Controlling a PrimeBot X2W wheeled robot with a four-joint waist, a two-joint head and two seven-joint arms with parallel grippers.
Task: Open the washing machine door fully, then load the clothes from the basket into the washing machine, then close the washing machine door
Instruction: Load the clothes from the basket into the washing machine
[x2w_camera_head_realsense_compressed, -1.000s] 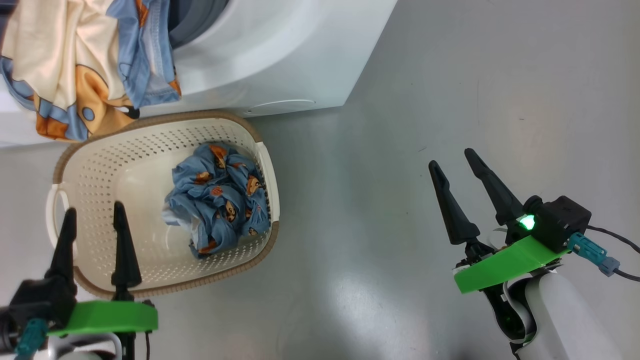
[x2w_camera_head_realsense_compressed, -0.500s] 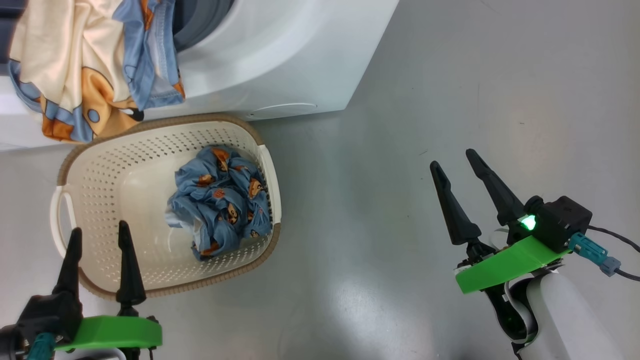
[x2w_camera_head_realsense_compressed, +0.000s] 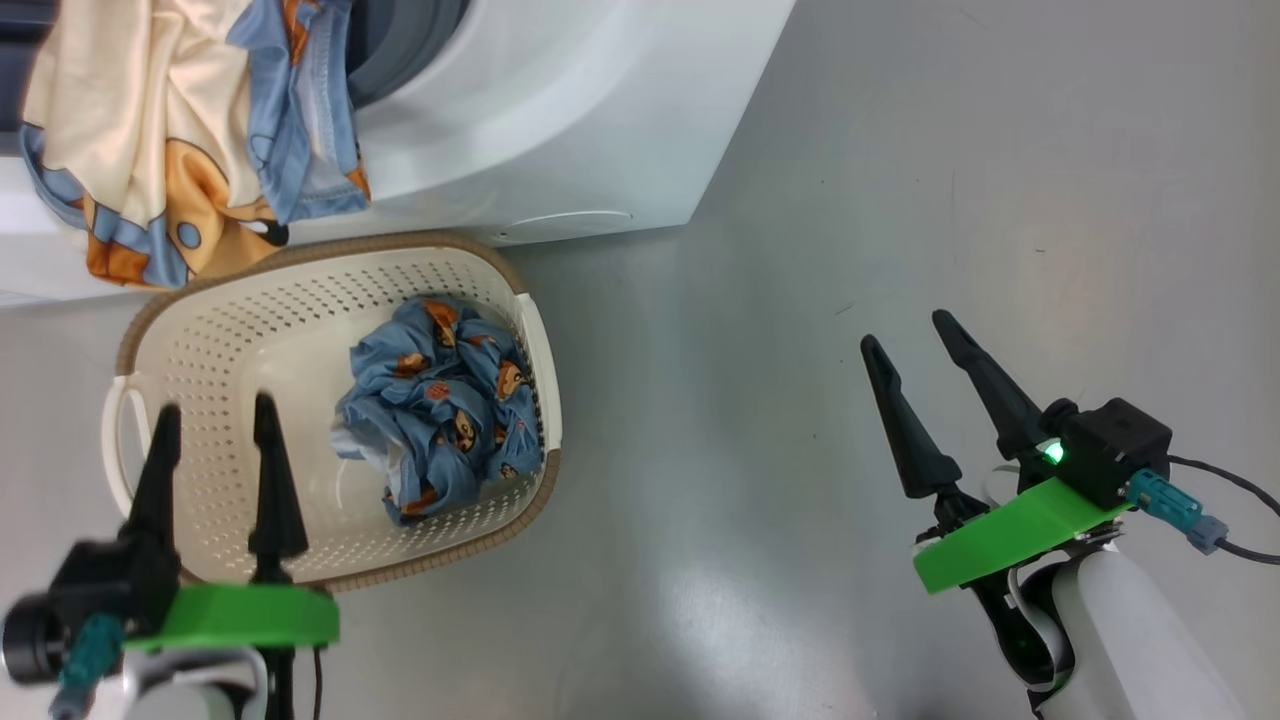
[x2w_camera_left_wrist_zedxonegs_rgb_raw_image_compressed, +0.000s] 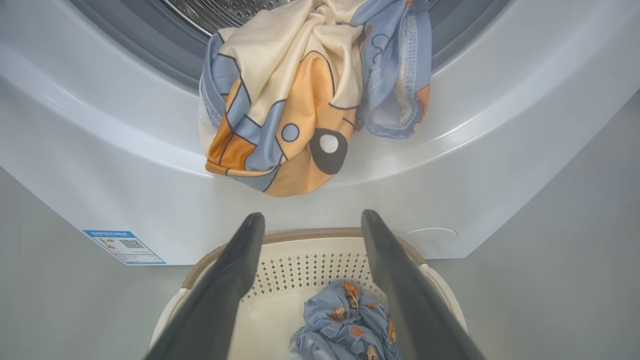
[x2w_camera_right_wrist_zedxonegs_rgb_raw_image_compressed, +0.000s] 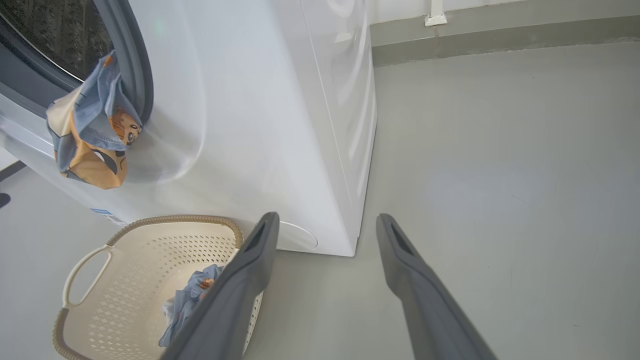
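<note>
The white washing machine (x2w_camera_head_realsense_compressed: 560, 110) stands at the top of the head view, its opening uncovered; the door is out of view. A cream and orange-blue garment (x2w_camera_head_realsense_compressed: 150, 130) (x2w_camera_left_wrist_zedxonegs_rgb_raw_image_compressed: 280, 110) (x2w_camera_right_wrist_zedxonegs_rgb_raw_image_compressed: 90, 135) hangs from the drum's rim down the front. Below it sits the cream basket (x2w_camera_head_realsense_compressed: 200, 330) (x2w_camera_left_wrist_zedxonegs_rgb_raw_image_compressed: 310, 234) (x2w_camera_right_wrist_zedxonegs_rgb_raw_image_compressed: 150, 250) with a bunched blue garment with orange prints (x2w_camera_head_realsense_compressed: 440, 400) (x2w_camera_left_wrist_zedxonegs_rgb_raw_image_compressed: 345, 320) at its right side. My left gripper (x2w_camera_head_realsense_compressed: 215, 410) (x2w_camera_left_wrist_zedxonegs_rgb_raw_image_compressed: 312, 217) is open and empty over the basket's near left part. My right gripper (x2w_camera_head_realsense_compressed: 907, 332) (x2w_camera_right_wrist_zedxonegs_rgb_raw_image_compressed: 327, 220) is open and empty over the floor.
Grey floor (x2w_camera_head_realsense_compressed: 900, 180) stretches to the right of the washer and basket. A blue label (x2w_camera_left_wrist_zedxonegs_rgb_raw_image_compressed: 122, 246) is stuck low on the washer's front. A wall base with a white fitting (x2w_camera_right_wrist_zedxonegs_rgb_raw_image_compressed: 436, 19) runs behind the machine.
The left gripper dipped back, then came forward and a little right over the basket's near edge. The right gripper slid slightly back. The clothes have not moved.
</note>
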